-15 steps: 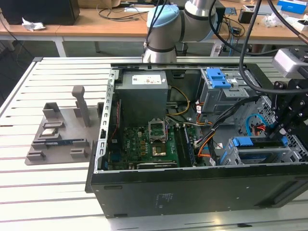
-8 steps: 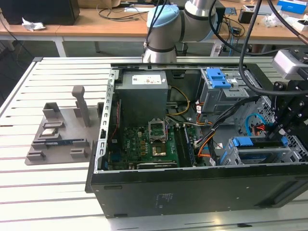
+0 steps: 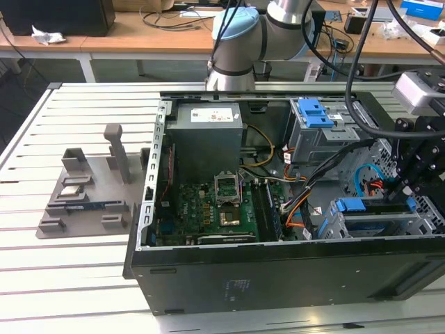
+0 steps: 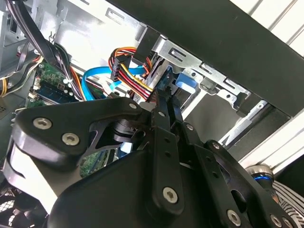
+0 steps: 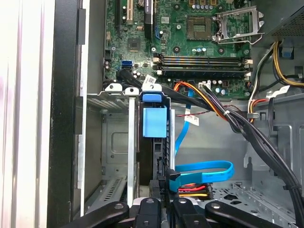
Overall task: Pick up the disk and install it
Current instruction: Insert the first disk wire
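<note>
Pincer (image 4: 166, 102) links seen as matt black metal; disk (image 5: 154, 122) rail glossy blue plastic; cage (image 5: 109, 142) bare grey sheet metal; surface (image 3: 69, 271) white, slatted.

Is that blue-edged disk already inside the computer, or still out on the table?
Inside. The disk stands on edge in the metal drive cage within the computer case, with the gripper right at its end. Whether it is fully seated, I cannot tell.
</note>
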`<state>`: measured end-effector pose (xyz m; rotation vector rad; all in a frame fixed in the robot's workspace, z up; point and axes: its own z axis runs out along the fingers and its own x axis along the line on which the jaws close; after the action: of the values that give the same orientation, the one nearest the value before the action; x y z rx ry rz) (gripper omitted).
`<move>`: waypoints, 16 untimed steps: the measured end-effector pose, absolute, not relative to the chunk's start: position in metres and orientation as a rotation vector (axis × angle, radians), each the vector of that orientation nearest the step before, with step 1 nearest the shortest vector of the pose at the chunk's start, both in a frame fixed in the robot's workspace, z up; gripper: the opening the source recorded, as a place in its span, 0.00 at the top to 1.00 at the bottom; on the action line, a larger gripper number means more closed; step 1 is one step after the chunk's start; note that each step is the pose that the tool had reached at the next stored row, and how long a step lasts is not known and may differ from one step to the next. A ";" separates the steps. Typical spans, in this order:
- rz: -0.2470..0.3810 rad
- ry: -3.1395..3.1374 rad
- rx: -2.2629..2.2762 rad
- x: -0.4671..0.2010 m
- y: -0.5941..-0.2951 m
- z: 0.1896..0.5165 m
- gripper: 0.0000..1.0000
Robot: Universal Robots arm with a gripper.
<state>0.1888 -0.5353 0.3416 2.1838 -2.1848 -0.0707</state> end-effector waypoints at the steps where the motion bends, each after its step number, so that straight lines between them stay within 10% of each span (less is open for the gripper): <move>1: -0.071 -2.185 2.184 0.189 -0.535 0.341 0.83; 14: -0.072 -2.185 2.184 0.189 -0.535 0.357 0.76; 16: -0.072 -2.185 2.184 0.189 -0.534 0.372 0.89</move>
<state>0.1888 -0.5341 0.3715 2.1842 -2.1851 -0.0719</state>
